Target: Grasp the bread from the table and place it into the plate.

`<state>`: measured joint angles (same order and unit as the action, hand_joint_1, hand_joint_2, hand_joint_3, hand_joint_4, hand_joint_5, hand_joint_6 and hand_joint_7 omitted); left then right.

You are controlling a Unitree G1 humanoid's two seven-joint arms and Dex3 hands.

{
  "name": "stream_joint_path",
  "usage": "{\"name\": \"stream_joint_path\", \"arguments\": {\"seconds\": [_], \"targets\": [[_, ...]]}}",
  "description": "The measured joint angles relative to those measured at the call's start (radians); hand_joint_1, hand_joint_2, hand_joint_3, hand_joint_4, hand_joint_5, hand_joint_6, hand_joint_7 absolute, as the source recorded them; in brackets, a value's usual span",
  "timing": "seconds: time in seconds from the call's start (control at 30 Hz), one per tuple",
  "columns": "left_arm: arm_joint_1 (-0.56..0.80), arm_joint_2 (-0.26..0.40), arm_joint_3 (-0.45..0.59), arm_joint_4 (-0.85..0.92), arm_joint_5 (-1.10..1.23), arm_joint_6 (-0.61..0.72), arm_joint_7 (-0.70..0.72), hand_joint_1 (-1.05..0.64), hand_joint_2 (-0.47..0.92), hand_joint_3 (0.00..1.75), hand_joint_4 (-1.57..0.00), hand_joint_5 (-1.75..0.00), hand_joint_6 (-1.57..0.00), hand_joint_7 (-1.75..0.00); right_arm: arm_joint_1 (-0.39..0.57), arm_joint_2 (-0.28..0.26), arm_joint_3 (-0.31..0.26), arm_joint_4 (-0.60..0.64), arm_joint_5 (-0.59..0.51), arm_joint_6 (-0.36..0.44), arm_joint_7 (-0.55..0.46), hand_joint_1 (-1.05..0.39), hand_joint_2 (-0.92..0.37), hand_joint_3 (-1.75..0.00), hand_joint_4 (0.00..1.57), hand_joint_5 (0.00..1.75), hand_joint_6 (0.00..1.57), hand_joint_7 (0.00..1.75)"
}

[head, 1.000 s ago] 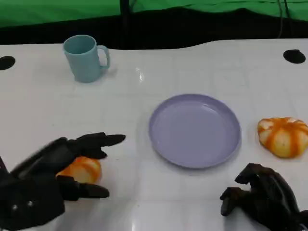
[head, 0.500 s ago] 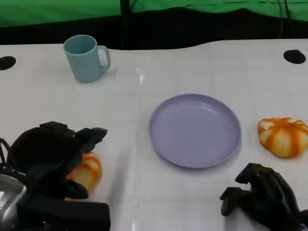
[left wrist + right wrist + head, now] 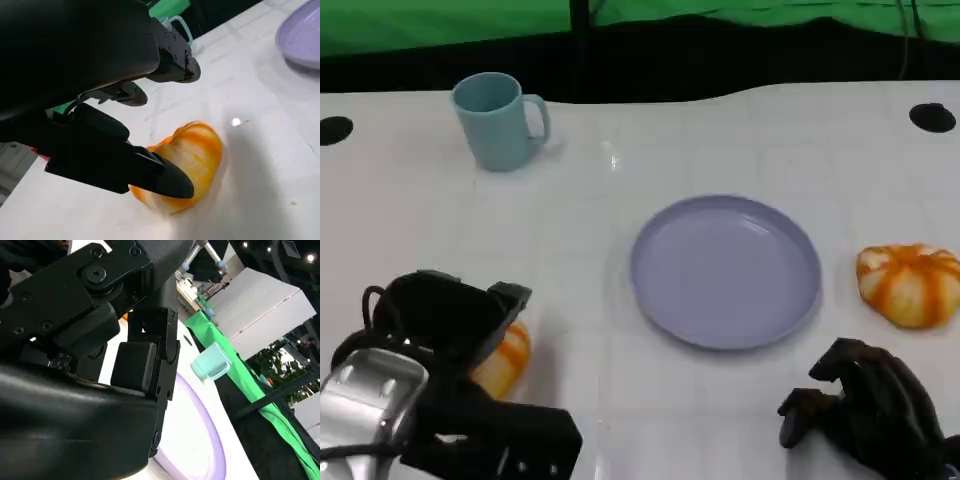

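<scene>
Bread, a round orange-and-cream bun, lies on the white table at the near left, well left of the plate. The left hand is down over it, covering its left part in the head view. From the left wrist camera, one black finger lies across the bun's near edge and touches it, while other fingers arch above with space beneath them; whether the hand truly grips the bun cannot be told. The bun sits on the table surface.

A lavender plate rests near the table's middle with nothing on it. A second orange-striped bun lies just right of the plate, apart from its rim. The right hand rests at the near right, fingers curled inward with nothing in them, well short of that bun. A pale blue mug stands upright at the far left, its handle turned right. Green cloth hangs behind the table.
</scene>
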<state>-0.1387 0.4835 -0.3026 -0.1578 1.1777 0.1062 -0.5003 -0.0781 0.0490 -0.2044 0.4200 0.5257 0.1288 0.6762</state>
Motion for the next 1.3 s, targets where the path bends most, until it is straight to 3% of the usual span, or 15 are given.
{"name": "stream_joint_path", "arguments": {"seconds": [0.33, 0.53, 0.83, 0.87, 0.9, 0.93, 1.0, 1.27, 1.3], "targets": [[-0.124, -0.020, -0.103, 0.268, 0.017, 0.023, 0.024, -0.76, 0.88, 0.01, -0.45, -0.13, -0.21, 0.00, 0.004, 0.000, 0.000, -0.005, 0.001, 0.009, -0.003, -1.03, -0.70, 0.00, 1.57, 0.71, 1.57, 0.35], [-0.167, -0.031, -0.142, 0.390, -0.009, 0.022, 0.108, -0.75, 0.89, 0.00, -0.40, -0.10, -0.21, 0.00, 0.007, 0.000, -0.001, -0.007, 0.001, 0.010, -0.001, -1.02, -0.71, 0.00, 1.57, 0.70, 1.57, 0.34], [-0.230, -0.036, -0.174, 0.540, -0.099, -0.007, 0.203, -0.66, 0.91, 0.01, -0.49, -0.18, -0.22, 0.00, 0.010, 0.000, -0.002, -0.007, 0.002, 0.009, 0.000, -1.01, -0.70, 0.00, 1.57, 0.70, 1.57, 0.33], [-0.240, -0.037, -0.175, 0.560, -0.114, -0.012, 0.216, -0.61, 0.91, 0.02, -0.53, -0.28, -0.26, -0.01, 0.010, 0.000, -0.002, -0.007, 0.003, 0.009, 0.000, -1.01, -0.71, 0.00, 1.57, 0.69, 1.57, 0.33], [-0.249, -0.037, -0.176, 0.582, -0.128, -0.017, 0.228, -0.56, 0.92, 0.05, -0.48, -0.55, -0.31, -0.01, 0.011, 0.000, -0.002, -0.008, 0.003, 0.009, 0.000, -1.02, -0.71, -0.01, 1.57, 0.69, 1.57, 0.33], [-0.259, -0.038, -0.177, 0.604, -0.138, -0.023, 0.240, -0.48, 0.92, 0.18, -0.48, -1.15, -0.48, -0.05, 0.012, 0.000, -0.002, -0.008, 0.003, 0.009, 0.000, -1.01, -0.71, -0.01, 1.57, 0.68, 1.57, 0.32], [-0.279, -0.042, -0.180, 0.649, -0.163, -0.044, 0.281, -0.42, 0.92, 0.31, -0.49, -1.53, -0.68, -0.09, 0.012, 0.000, -0.002, -0.008, 0.003, 0.009, 0.002, -1.01, -0.71, -0.01, 1.57, 0.67, 1.57, 0.31], [-0.319, -0.043, -0.207, 0.739, -0.209, -0.084, 0.393, -0.39, 0.92, 0.55, -0.53, -1.56, -0.96, -0.17, 0.012, 0.000, -0.002, -0.008, 0.003, 0.009, 0.005, -1.02, -0.72, 0.00, 1.57, 0.68, 1.57, 0.31], [-0.319, -0.043, -0.209, 0.742, -0.211, -0.084, 0.403, -0.36, 0.92, 0.58, -0.53, -1.63, -0.88, -0.46, 0.012, 0.000, -0.002, -0.008, 0.003, 0.009, 0.005, -1.02, -0.71, 0.00, 1.57, 0.68, 1.57, 0.31]]}}
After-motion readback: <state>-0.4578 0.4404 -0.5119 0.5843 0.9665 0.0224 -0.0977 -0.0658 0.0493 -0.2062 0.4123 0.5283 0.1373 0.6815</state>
